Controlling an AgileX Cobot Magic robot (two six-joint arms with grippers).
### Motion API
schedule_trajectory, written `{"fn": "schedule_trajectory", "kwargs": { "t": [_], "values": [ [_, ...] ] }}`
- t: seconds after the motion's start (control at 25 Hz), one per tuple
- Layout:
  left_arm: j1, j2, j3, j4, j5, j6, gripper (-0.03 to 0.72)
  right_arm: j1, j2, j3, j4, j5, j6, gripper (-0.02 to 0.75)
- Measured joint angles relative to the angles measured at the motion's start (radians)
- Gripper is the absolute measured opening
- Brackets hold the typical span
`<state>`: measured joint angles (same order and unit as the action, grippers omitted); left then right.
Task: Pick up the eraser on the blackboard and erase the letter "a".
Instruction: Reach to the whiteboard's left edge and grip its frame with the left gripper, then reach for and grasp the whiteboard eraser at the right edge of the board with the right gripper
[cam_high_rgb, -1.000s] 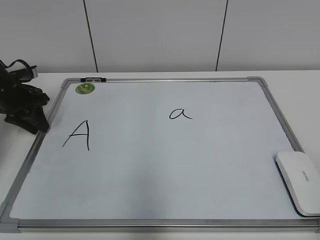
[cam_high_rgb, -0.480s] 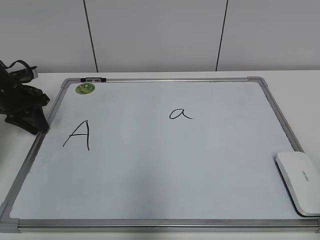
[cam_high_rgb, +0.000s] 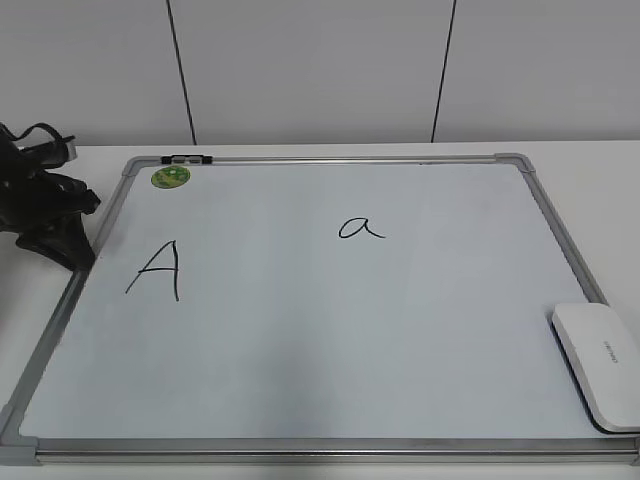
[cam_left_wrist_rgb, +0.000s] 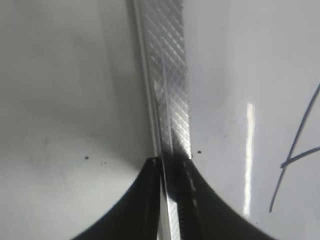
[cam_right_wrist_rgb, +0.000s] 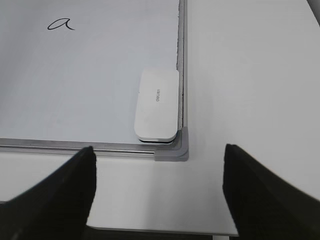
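A white table (cam_high_rgb: 620, 200) is carrying the board (cam_high_rgb: 320, 330), which is lying flat and filling most of the exterior view. Behind the table, a pale panelled wall (cam_high_rgb: 310, 70) with two dark vertical seams is closing off the far side.

The board's silver frame is running all round, with grey corners and a small black clip (cam_high_rgb: 187, 158) on the far rail. A round green sticker (cam_high_rgb: 171, 177) is sitting in the far left corner. A capital "A" (cam_high_rgb: 156, 270) is standing on the left part of the board, and the "a" (cam_high_rgb: 361, 229) is sitting right of centre, towards the far side, with bare board all round it.

The eraser (cam_high_rgb: 598, 364) is lying white side up in the near right corner, just inside the frame, well apart from both letters.

The left gripper (cam_left_wrist_rgb: 172, 165) is resting at the board's left edge, its fingers pinching the frame rail. The right gripper (cam_right_wrist_rgb: 157, 175) is hanging above the table just off the near right corner, jaws spread wide and holding nothing, with the eraser lying beyond them.
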<state>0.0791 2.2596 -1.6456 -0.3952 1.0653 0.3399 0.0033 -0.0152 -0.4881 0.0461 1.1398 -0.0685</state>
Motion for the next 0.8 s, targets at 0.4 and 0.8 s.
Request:
{"fn": "schedule_trajectory", "kwargs": {
  "t": [0.4,0.8],
  "values": [
    [0.004,0.002,0.0,-0.008,0.003,0.0,0.043,0.0,0.0,0.0,0.0,0.0,0.0,0.587],
    [0.004,0.002,0.0,-0.008,0.004,0.0,0.043,0.0,0.079,-0.065,0.041,-0.037,0.002,0.587]
  ]
}}
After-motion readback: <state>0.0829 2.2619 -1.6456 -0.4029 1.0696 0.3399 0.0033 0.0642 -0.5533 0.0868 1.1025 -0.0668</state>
